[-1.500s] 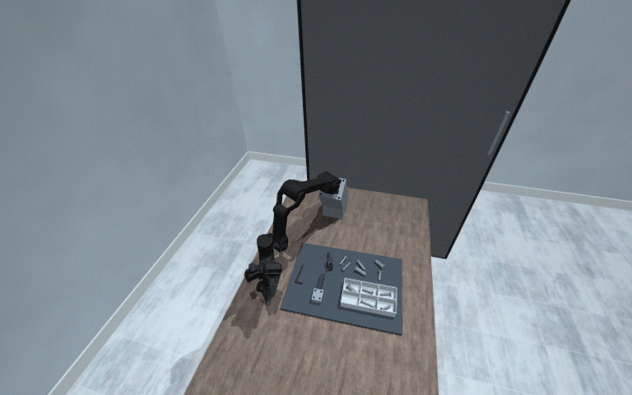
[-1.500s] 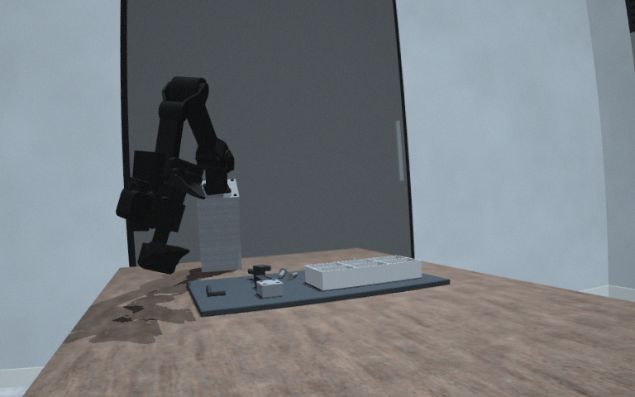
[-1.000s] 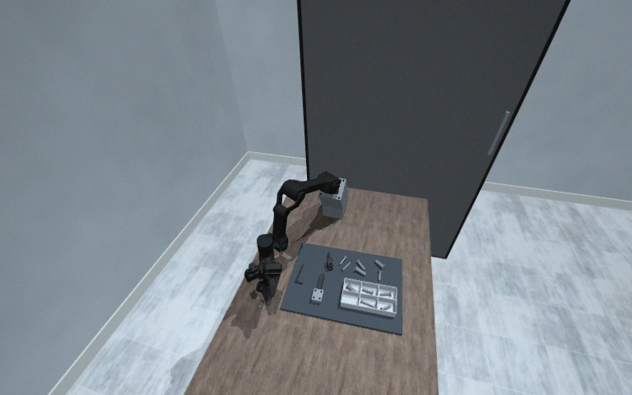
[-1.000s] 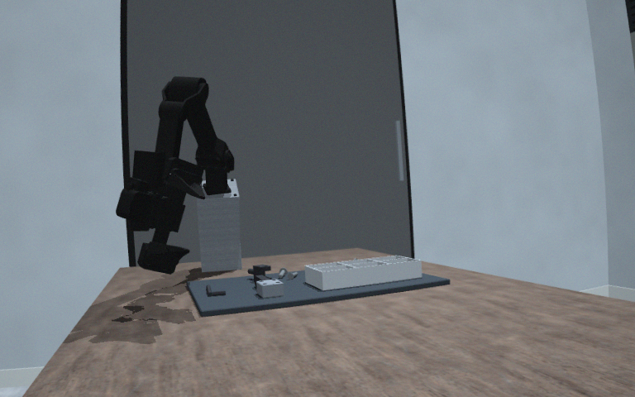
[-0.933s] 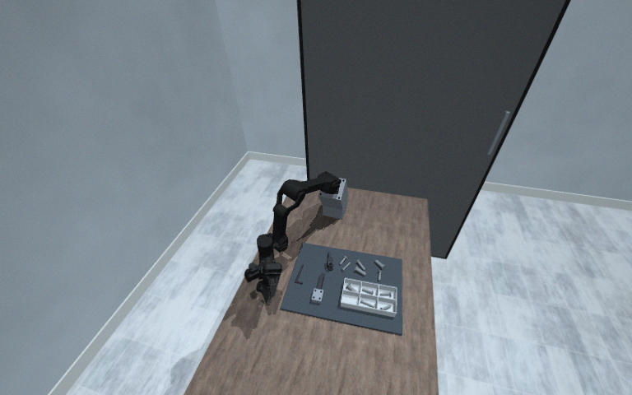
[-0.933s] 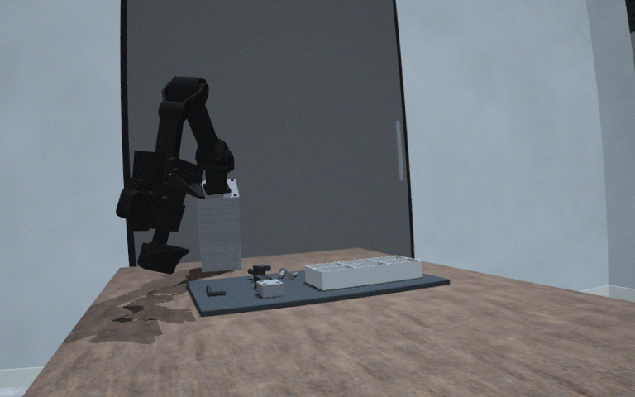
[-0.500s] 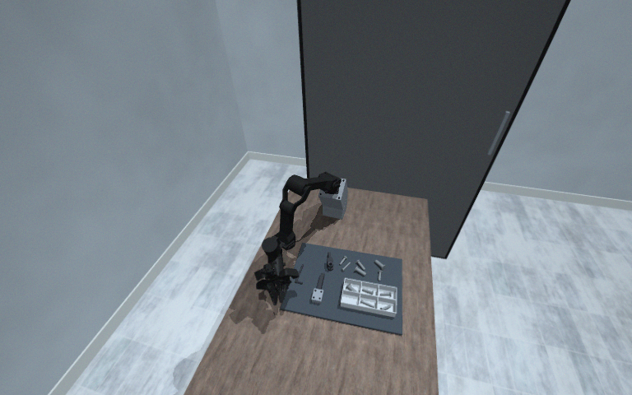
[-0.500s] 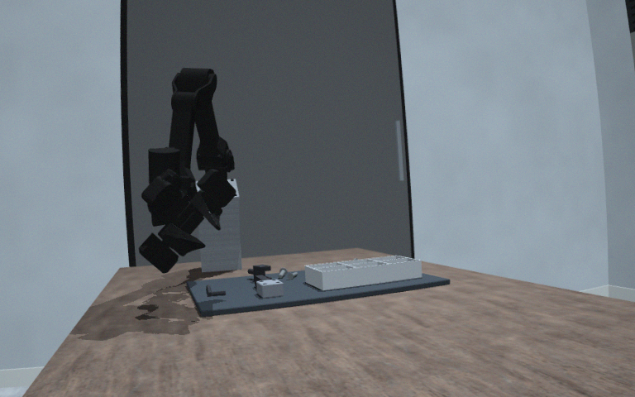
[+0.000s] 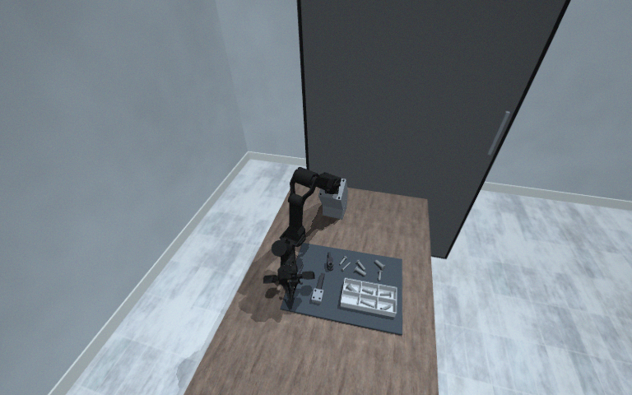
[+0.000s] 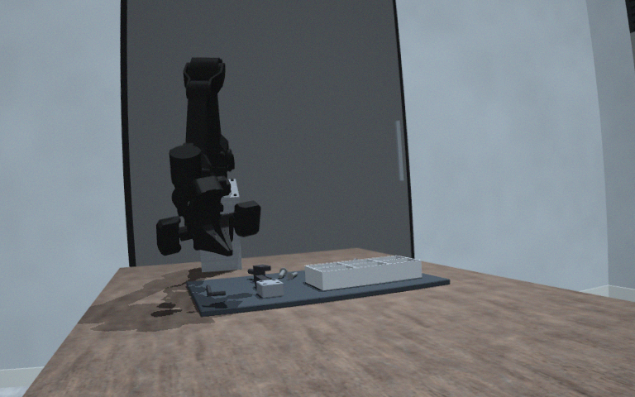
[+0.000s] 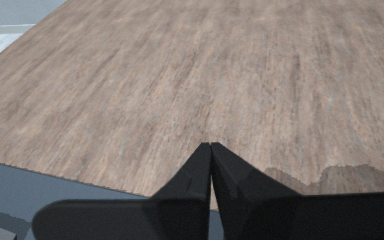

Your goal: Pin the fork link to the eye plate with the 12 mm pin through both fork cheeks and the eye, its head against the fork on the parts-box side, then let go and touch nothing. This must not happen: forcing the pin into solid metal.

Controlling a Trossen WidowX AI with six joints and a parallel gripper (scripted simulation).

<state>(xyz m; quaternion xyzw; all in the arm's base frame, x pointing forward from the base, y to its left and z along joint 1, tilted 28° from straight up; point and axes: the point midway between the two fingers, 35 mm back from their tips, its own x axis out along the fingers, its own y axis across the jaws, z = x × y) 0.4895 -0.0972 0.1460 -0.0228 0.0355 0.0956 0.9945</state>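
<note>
My gripper (image 9: 289,299) (image 10: 226,251) (image 11: 209,150) is shut and empty. It hangs above the left edge of the dark mat (image 9: 391,321) (image 10: 421,281) (image 11: 20,195), fingers pointing down. The eye plate (image 9: 318,295) (image 10: 269,288), a light grey block with a bar, stands on the mat just right of the gripper. The dark fork link (image 9: 329,262) (image 10: 259,270) lies behind it, apart from it. Several loose grey pins (image 9: 360,265) (image 10: 283,273) lie at the back of the mat. A small dark piece (image 10: 215,292) lies on the mat below the gripper. The wrist view shows mostly table and the mat's edge.
A white parts box (image 9: 368,296) (image 10: 362,272) with several compartments holding pins stands on the mat's right half. A grey pedestal (image 9: 334,203) (image 10: 220,260) bears the arm's base at the table's back. A dark door stands behind the wooden table (image 9: 326,363) (image 10: 374,346).
</note>
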